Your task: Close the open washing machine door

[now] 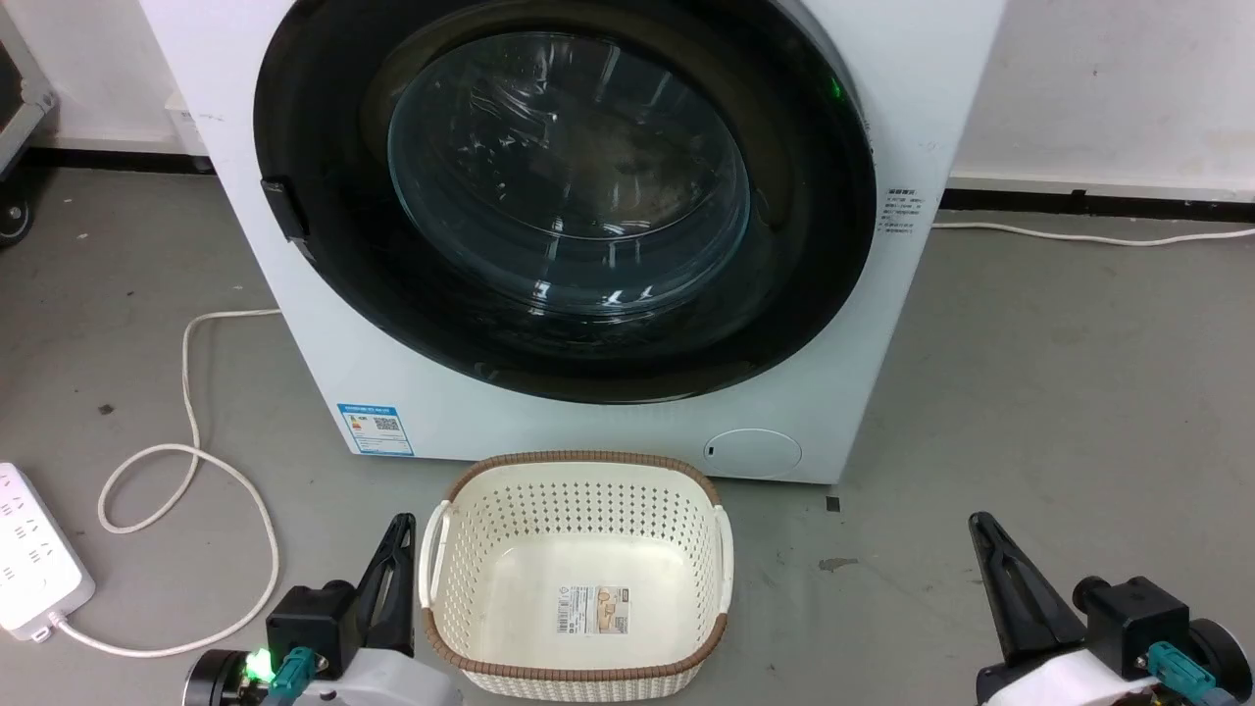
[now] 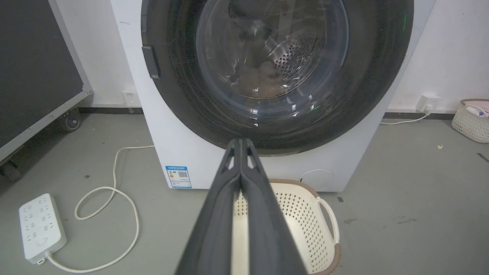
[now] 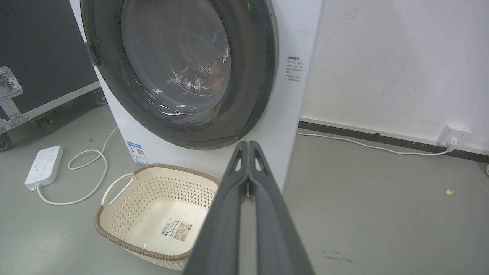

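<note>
Head cam: high, pitched forward and down, close on the washing machine [image 1: 510, 412] front. Door [image 1: 564, 196] cropped at top, basket [image 1: 578, 457] bottom centre.
Left wrist cam: lower, facing the door nearly square-on, sighting along the left gripper [image 2: 241, 141].
Right wrist cam: offset right, angled left across the door along the right gripper [image 3: 248, 143], wall [image 3: 382, 68] on its right.
All three overlap on door, basket, power strip [image 1: 34, 559].

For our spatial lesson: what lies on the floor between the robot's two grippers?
A cream perforated plastic basket with brown rim, nearer the left gripper than the right gripper, in the head view.
</note>
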You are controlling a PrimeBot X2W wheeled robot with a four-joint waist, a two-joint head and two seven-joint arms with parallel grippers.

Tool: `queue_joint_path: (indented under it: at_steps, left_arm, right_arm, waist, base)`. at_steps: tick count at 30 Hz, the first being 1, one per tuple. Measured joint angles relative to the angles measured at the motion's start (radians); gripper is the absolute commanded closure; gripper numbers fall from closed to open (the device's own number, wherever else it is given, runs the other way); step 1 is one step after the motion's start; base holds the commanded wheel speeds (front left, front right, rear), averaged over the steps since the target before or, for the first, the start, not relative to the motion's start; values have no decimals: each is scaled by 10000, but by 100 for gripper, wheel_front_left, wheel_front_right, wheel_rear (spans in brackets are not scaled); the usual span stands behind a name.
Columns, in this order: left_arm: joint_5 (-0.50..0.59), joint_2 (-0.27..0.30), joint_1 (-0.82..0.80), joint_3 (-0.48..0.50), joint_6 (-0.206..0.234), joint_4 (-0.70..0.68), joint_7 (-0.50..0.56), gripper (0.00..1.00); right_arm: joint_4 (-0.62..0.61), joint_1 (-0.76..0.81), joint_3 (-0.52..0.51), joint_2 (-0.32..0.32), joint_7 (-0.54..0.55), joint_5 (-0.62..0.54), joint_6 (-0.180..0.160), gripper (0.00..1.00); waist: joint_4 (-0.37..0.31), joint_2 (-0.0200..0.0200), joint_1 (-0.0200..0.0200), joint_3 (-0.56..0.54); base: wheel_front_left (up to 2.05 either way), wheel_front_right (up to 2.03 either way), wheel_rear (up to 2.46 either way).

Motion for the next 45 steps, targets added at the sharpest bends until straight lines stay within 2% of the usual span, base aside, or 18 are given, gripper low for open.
queue_joint_path:
  at_steps: [45]
  left_arm:
    - [380,0,-41,180,278,-648,949,100]
  right_arm:
    - [-355,-211,107,61,938,-196,0,100]
  waist:
    - [49,-1,0,22]
  base:
    - [0,0,0]
